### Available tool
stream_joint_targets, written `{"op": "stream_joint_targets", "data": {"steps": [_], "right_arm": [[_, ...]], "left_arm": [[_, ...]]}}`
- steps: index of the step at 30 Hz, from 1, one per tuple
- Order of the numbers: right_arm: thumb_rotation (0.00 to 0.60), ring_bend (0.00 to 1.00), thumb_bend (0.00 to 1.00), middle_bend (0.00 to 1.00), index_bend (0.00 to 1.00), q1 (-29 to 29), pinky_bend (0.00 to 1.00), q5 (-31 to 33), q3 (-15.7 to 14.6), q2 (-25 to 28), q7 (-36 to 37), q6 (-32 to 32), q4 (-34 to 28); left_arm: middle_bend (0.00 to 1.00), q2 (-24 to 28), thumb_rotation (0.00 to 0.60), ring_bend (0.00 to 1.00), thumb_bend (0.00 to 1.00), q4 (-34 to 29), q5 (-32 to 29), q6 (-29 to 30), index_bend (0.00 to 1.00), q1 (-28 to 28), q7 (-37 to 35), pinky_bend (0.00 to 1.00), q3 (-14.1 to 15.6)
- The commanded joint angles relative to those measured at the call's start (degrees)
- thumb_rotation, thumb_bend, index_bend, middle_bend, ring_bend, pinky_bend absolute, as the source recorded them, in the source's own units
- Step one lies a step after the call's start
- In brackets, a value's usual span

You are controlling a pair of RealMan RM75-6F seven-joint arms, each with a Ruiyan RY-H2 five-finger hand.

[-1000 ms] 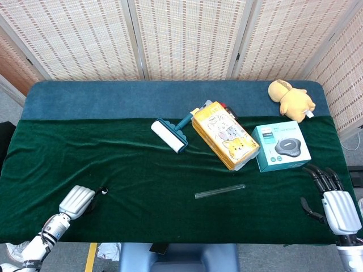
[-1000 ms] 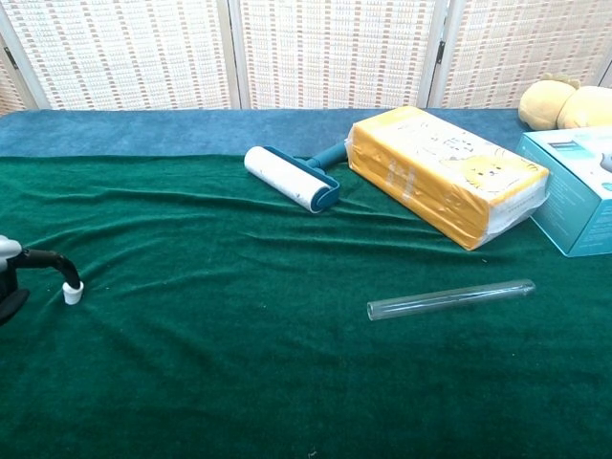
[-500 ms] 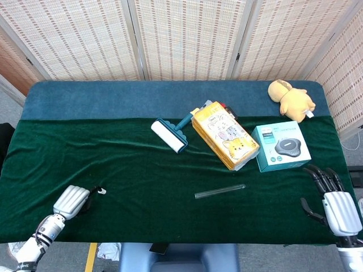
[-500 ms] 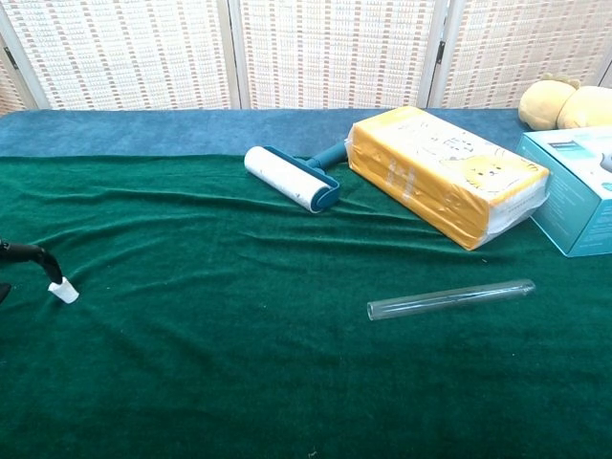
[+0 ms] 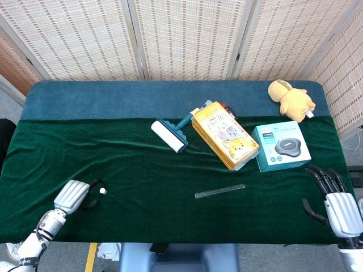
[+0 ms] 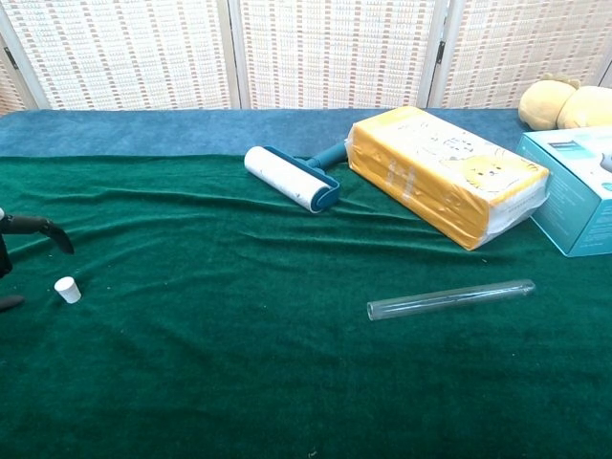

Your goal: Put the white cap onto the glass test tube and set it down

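The small white cap stands by itself on the green cloth near the table's front left. My left hand is just left of it. In the chest view one dark finger hovers above the cap and another tip lies to its left, neither touching. The glass test tube lies flat on the cloth at centre right, far from both hands. My right hand sits at the front right edge with its fingers spread and nothing in them.
A white lint roller with a teal handle, a yellow tissue pack and a teal box lie behind the tube. A yellow plush toy sits at the back right. Folding screens stand behind the table.
My left hand slid the cap a little leftward, then let go of it; its finger has lifted off and the cap stands free. The tube and right hand have barely moved.
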Motion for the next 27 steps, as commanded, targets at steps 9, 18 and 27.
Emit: {"op": "stream_joint_targets", "data": {"steps": [9, 18, 27], "right_arm": [[0.600, 0.14, 0.46, 0.13, 0.12, 0.0, 0.05, 0.4, 0.0, -0.4, 0.6, -0.4, 0.7], [0.600, 0.14, 0.46, 0.13, 0.12, 0.2, 0.05, 0.6, 0.1, -0.5, 0.8, -0.8, 1.1], [0.600, 0.14, 0.46, 0.13, 0.12, 0.3, 0.05, 0.7, 0.2, -0.5, 0.9, -1.0, 1.0]], "left_arm": [[0.99, -3.2, 0.600, 0.81, 0.37, 4.1, -1.1, -2.4, 0.39, -1.4, -2.8, 0.73, -0.9], [0.99, -5.0, 0.600, 0.81, 0.38, 6.5, -1.2, -2.6, 0.42, -2.1, -4.2, 0.73, -1.5], [0.99, -6.6, 0.600, 0.81, 0.38, 8.3, -1.5, -3.2, 0.46, -2.8, -5.0, 0.73, -1.8]]}}
